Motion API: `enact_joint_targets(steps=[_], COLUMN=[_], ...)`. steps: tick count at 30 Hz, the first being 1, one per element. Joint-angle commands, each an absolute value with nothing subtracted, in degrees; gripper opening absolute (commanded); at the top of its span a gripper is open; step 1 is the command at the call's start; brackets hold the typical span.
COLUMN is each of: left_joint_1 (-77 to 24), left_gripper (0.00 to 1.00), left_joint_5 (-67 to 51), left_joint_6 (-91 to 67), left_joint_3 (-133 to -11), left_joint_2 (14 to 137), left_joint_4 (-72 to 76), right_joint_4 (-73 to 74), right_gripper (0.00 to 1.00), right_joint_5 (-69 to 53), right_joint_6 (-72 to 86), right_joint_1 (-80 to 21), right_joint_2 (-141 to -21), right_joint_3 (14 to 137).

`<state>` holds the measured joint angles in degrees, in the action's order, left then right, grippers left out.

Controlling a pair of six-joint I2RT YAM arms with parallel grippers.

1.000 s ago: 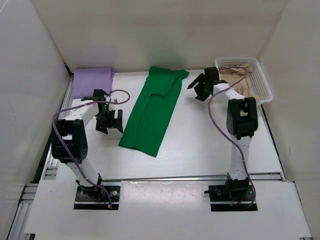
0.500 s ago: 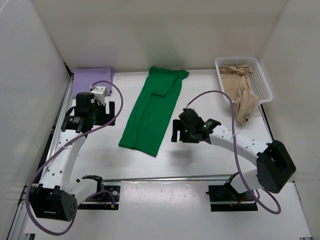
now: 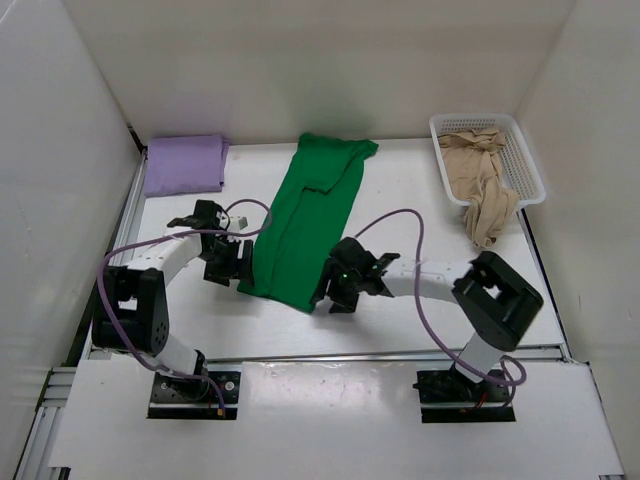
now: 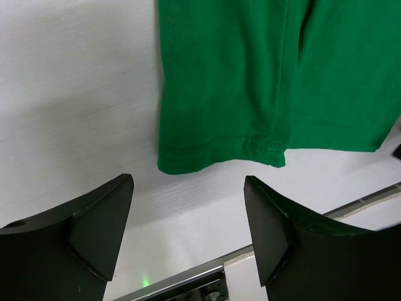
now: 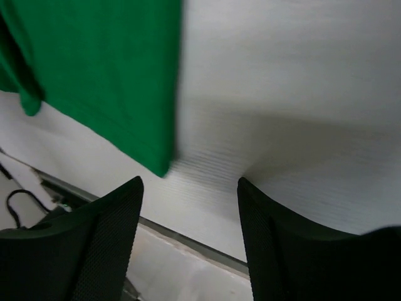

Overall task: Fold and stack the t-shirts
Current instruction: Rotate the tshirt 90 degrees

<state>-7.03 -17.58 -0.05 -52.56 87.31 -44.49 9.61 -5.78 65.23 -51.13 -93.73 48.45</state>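
Observation:
A bright green t-shirt (image 3: 310, 220) lies folded lengthwise as a long strip down the middle of the table. My left gripper (image 3: 232, 262) hovers at its near left corner (image 4: 188, 160), open, with only bare table between the jaws. My right gripper (image 3: 332, 290) sits at the near right corner (image 5: 150, 157), also open and empty. A lavender t-shirt (image 3: 184, 163) rests folded at the far left. A tan t-shirt (image 3: 482, 180) lies crumpled in the white basket (image 3: 530, 170), spilling over its near edge.
White walls close in the table on three sides. A metal rail (image 3: 330, 355) runs along the near edge, just beyond both grippers. The purple cables (image 3: 400, 215) loop over the arms.
Both arms have swung in to the near end of the green t-shirt, the left from the left side, the right from near the basket. Both grippers have narrowed a little.

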Motion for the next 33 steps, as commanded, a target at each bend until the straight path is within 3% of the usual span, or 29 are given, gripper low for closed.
enact_joint_targets(steps=[1, 7, 11, 12, 15, 22, 24, 25, 28, 33], left_joint_1=[-6.86, -4.67, -4.13, -4.13, -6.23, -23.88, -28.36, -28.39, -28.39, -26.81], left_gripper=[0.82, 0.83, 0.83, 0.83, 0.83, 0.85, 0.91, 0.93, 0.96, 0.87], left_joint_5=[-18.46, -18.46, -18.46, -18.46, -17.23, -13.37, -14.66, -16.42, -23.28, -25.92], left_joint_6=[0.0, 0.0, 0.0, 0.0, 0.0, 0.0, 0.0, 0.0, 0.0, 0.0], left_joint_3=[-52.48, -51.68, -51.68, -51.68, -51.68, -53.52, -53.53, -53.53, -52.22, -45.37], left_joint_2=[86.04, 84.99, 84.37, 83.77, 82.27, 72.53, 65.09, 62.95, 59.59, 69.23], left_joint_4=[-43.85, -44.38, -44.99, -45.0, -47.46, -49.76, -47.12, -43.63, -38.51, -37.35], right_joint_4=[7.73, 10.19, 10.9, 10.9, 10.9, 12.48, 12.48, 12.48, 14.67, 15.21], right_gripper=[0.64, 0.52, 0.22, 0.1, 0.0, 0.0, 0.11, 0.3, 0.49, 0.55], right_joint_5=[-8.09, -11.16, -11.16, -11.77, -11.78, -15.37, -17.83, -18.71, -17.68, -16.62], right_joint_6=[69.96, 73.21, 74.53, 74.53, 73.49, 59.27, 56.26, 55.03, 50.72, 49.31], right_joint_1=[-52.03, -52.56, -52.56, -52.04, -50.28, -45.54, -43.87, -43.86, -42.8, -39.99], right_joint_2=[-98.07, -104.32, -104.33, -103.72, -99.51, -84.23, -82.1, -80.26, -76.39, -71.64], right_joint_3=[52.46, 55.72, 54.42, 53.53, 48.01, 32.53, 29.46, 28.92, 28.92, 27.77])
